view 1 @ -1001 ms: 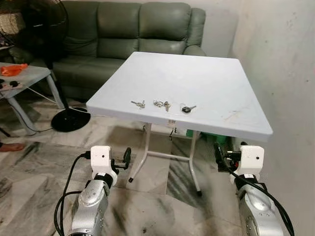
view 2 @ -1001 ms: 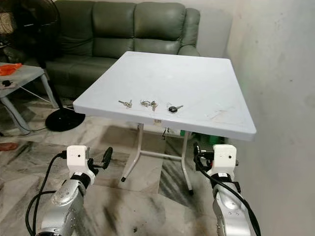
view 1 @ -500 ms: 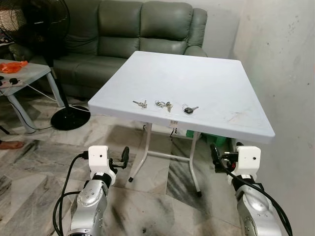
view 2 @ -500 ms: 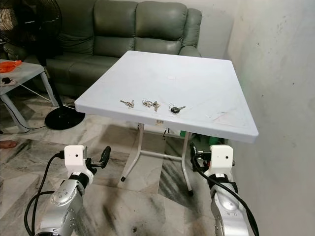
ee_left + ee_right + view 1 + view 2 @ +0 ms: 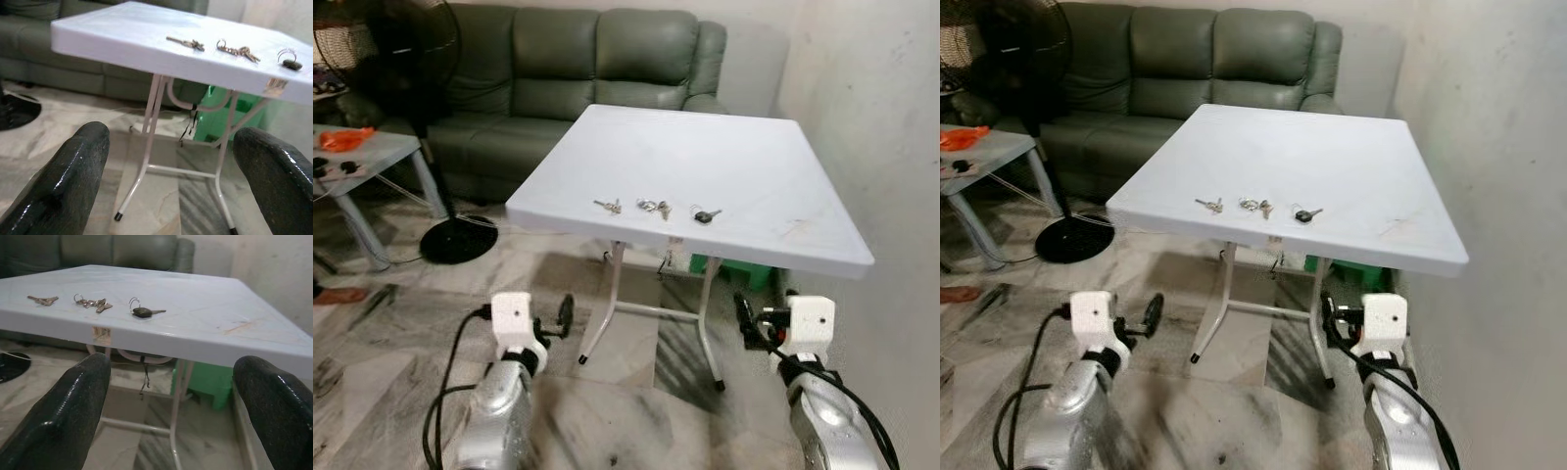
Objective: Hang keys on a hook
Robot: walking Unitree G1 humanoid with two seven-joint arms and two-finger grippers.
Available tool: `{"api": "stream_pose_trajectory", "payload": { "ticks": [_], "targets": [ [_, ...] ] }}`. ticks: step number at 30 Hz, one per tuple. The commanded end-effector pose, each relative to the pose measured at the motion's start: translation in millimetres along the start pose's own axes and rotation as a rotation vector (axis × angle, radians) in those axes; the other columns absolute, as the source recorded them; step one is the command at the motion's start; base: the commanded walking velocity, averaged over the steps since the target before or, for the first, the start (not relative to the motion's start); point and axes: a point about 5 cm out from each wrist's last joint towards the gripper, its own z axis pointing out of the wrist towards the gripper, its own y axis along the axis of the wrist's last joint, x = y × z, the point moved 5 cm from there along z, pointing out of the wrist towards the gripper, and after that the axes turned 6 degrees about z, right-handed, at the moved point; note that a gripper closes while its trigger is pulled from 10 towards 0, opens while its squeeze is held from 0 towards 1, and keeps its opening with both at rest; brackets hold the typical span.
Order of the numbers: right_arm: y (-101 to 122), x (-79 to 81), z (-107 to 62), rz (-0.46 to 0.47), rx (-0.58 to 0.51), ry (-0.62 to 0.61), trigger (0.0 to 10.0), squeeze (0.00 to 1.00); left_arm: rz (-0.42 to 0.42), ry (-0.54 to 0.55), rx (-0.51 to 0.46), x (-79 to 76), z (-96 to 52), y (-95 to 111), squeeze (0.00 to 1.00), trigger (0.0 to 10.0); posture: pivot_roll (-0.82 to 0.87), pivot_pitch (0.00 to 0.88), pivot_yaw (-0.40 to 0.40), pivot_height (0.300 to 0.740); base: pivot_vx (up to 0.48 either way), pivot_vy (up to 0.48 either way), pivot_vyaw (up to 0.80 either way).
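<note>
We hold both claws before the table (image 5: 783, 166), left gripper (image 5: 166, 181) and right gripper (image 5: 168, 416) each with fingers spread wide and empty. Three sets of keys (image 5: 653, 207) lie in a row near the table's front edge, ahead of us. The black-headed key (image 5: 142, 312) sits nearest the right claw, its blade pointing rightward along that edge, so we judge the right arm better placed.

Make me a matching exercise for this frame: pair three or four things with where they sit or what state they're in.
Things:
1. black-headed key
2. standing fan
3. left gripper
4. green stool

Places or states:
A. under the white table
B. on the floor beside the sofa
C. open, held in front of the table
D. rightmost of three key sets on the table

Pairs: 1-D, 2-B, 3-C, 4-A
</note>
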Motion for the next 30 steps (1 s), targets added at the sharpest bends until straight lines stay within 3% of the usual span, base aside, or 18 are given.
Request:
{"api": "stream_pose_trajectory", "payload": {
  "ticks": [1, 21, 30],
  "targets": [
    [4.1, 7.5, 2.9, 0.007, -0.012, 0.018, 10.0, 0.00, 0.014, 0.025, -0.006, 10.7, 0.1, 3.5, 0.00, 10.0, 0.00, 0.028, -0.048, 0.740, 0.000, 0.469, 0.00],
    [4.0, 9.7, 3.8, 0.008, -0.006, 0.031, 10.0, 0.00, 0.011, 0.034, -0.012, 12.5, 0.7, 5.2, 0.00, 10.0, 0.00, 0.029, -0.053, 0.740, 0.000, 0.469, 0.00],
    [3.6, 9.6, 4.8, 0.008, -0.004, 0.030, 10.0, 0.00, 0.014, 0.035, -0.006, 12.2, 1.3, 4.4, 0.00, 10.0, 0.00, 0.026, -0.053, 0.740, 0.000, 0.068, 0.00]
  ]
}}
